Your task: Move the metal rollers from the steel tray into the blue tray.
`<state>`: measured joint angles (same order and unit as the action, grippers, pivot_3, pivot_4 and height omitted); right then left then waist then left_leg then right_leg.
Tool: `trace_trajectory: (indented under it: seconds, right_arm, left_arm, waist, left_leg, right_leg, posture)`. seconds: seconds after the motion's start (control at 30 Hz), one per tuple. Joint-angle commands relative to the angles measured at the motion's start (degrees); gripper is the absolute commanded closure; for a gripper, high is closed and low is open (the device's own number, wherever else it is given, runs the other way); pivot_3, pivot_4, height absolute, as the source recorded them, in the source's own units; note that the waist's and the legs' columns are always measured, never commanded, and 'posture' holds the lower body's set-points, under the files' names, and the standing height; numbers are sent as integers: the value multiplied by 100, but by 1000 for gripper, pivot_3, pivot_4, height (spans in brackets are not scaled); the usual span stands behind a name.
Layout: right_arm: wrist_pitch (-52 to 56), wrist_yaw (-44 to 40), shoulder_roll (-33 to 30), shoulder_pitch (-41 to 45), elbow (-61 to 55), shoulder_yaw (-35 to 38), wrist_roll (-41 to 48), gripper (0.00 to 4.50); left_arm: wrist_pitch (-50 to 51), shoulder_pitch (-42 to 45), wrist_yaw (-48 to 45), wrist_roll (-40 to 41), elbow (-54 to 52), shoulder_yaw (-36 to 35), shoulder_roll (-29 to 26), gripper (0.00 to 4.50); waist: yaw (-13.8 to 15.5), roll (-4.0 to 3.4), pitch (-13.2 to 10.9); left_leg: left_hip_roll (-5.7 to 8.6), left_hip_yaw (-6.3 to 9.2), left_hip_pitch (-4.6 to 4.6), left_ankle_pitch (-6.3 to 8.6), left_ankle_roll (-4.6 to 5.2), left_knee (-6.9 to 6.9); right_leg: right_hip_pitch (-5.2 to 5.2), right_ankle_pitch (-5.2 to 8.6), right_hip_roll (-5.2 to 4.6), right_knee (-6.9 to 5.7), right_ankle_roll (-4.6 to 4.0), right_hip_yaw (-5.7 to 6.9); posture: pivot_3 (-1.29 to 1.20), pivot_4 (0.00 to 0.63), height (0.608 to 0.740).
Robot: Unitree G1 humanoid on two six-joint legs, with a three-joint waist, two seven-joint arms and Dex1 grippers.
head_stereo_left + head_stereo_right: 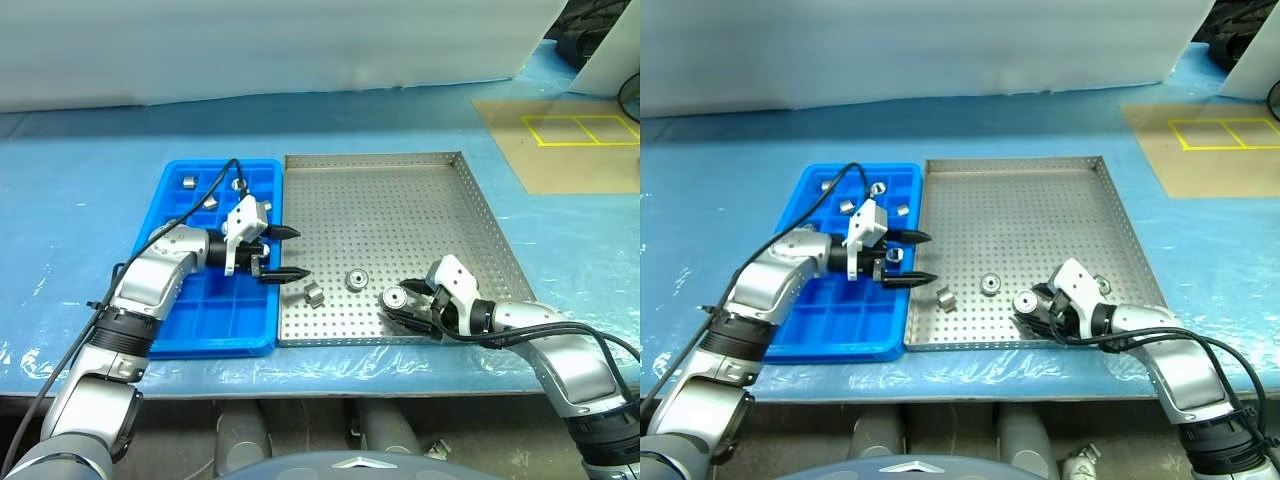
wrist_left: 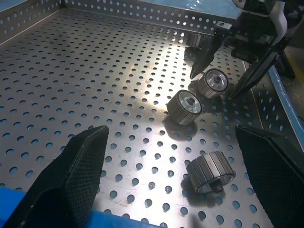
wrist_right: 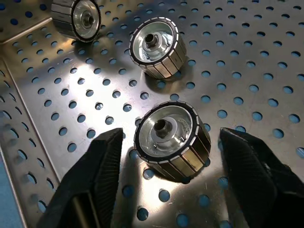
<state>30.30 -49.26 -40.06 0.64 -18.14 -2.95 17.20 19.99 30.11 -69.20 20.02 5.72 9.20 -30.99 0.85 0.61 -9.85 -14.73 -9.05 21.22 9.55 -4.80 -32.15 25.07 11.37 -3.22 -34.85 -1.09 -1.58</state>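
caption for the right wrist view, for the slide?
Right gripper straddling a metal roller on the steel tray, fingers not yet touching it; two more rollers beyond.

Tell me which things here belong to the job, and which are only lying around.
For the job: metal rollers, steel tray, blue tray, right tool, left tool.

Lying around: yellow marked board, white panel.

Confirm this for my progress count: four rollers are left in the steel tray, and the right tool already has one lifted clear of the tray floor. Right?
Not quite. Four rollers are left in the steel tray, but the right tool has lifted nothing: the right wrist view shows the nearest roller resting on the tray floor, with the open fingers either side, not touching it.
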Motion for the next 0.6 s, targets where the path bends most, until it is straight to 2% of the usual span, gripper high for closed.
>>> trace_trajectory:
  seconds: [0.03,0.07,0.13,0.43,0.6]
  right_arm:
    - [-107,160,68,13,10,-63,-135,2263]
    - [-146,128,81,50,54,-47,-105,2597]
    - [-173,73,96,83,64,-29,-45,2712]
    - [-160,316,123,351,-38,-88,-328,2712]
    - [277,-129,-52,906,-437,-57,140,2712]
  left_arm:
    - [-49,141,-69,75,-64,-202,-140,0]
    - [-42,148,-78,88,-63,-217,-167,0]
    - [-21,157,-99,113,-76,-246,-213,0]
    - [59,161,-64,197,-108,-633,-590,0]
    - [133,304,-16,322,60,-975,-793,0]
  waist:
    - [-2,0,0]
    - [-4,-1,0]
    - [-4,-1,1]
    - [-10,-4,2]
    - [-7,-5,2]
  left_leg:
    - [0,0,0,0,1,0]
    - [1,-1,-1,1,1,0]
    - [2,-3,-1,1,2,-1]
    - [2,-7,-6,2,3,-3]
    - [2,-9,-6,2,3,-2]
  right_leg:
    - [0,0,0,0,0,0]
    - [0,0,0,0,0,-1]
    - [0,0,-2,0,0,-2]
    - [-2,-2,-3,-3,4,-3]
    - [0,-3,-4,-4,4,-3]
  posture:
    - [-286,150,740]
    - [-285,150,740]
    - [-286,150,740]
    - [-274,150,740]
    - [-243,150,740]
